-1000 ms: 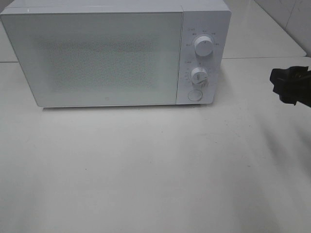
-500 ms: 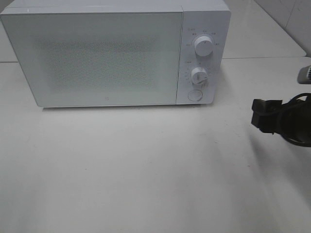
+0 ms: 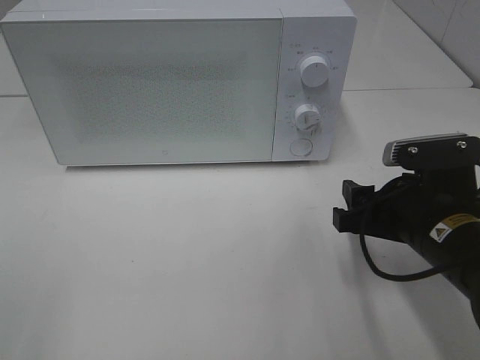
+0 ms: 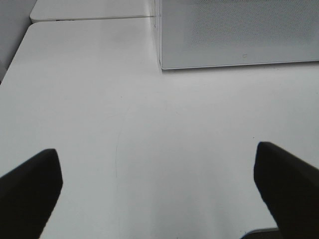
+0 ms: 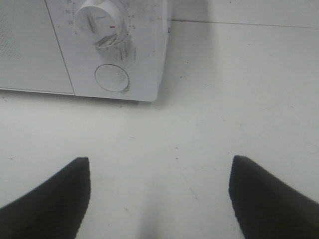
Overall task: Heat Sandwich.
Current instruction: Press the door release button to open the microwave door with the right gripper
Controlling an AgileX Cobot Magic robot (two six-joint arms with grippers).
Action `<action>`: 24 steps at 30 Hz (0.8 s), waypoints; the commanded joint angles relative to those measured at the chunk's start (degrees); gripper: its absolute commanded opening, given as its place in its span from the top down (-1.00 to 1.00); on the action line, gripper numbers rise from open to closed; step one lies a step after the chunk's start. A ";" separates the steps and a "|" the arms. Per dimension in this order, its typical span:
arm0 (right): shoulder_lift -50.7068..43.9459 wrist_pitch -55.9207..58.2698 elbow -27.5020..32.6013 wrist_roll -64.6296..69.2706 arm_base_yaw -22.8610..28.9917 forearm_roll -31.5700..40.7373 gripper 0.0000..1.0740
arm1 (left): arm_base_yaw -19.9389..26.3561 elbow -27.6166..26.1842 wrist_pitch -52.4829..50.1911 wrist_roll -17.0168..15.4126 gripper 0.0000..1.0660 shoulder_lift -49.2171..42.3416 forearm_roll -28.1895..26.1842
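The sandwich is out of view in every frame. A white microwave (image 3: 165,90) stands at the back of the table with its door shut. My right gripper (image 3: 345,205) hovers over the table in front of and right of the microwave's control panel, open and empty. The right wrist view shows the right gripper (image 5: 159,164) with its dark fingers spread, facing the round door button (image 5: 112,78) and the lower knob (image 5: 98,22). My left gripper (image 4: 155,149) is open over bare table near the microwave's left front corner (image 4: 162,62), holding nothing.
The control panel carries an upper knob (image 3: 313,73), a lower knob (image 3: 307,116) and a round button (image 3: 300,147). The white table (image 3: 187,262) stretches in front of the microwave. A seam to a second table (image 3: 405,88) runs behind on the right.
My right arm has come in from the right edge, moving left and toward the front of the table. The microwave has stayed shut and still.
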 commanded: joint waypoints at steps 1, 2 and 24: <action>1.72 -1.15 -2.46 -0.46 2.23 0.63 -0.39 | 0.11 0.17 -0.29 0.00 -0.89 -1.26 -0.17; 1.72 -1.15 -2.46 -0.46 2.23 0.63 -0.39 | 0.11 0.17 -0.29 0.00 -0.89 -1.26 -0.17; 1.78 1.78 -4.41 31.17 2.46 0.57 -0.29 | 0.11 0.17 -0.29 0.00 -0.89 -1.26 -0.17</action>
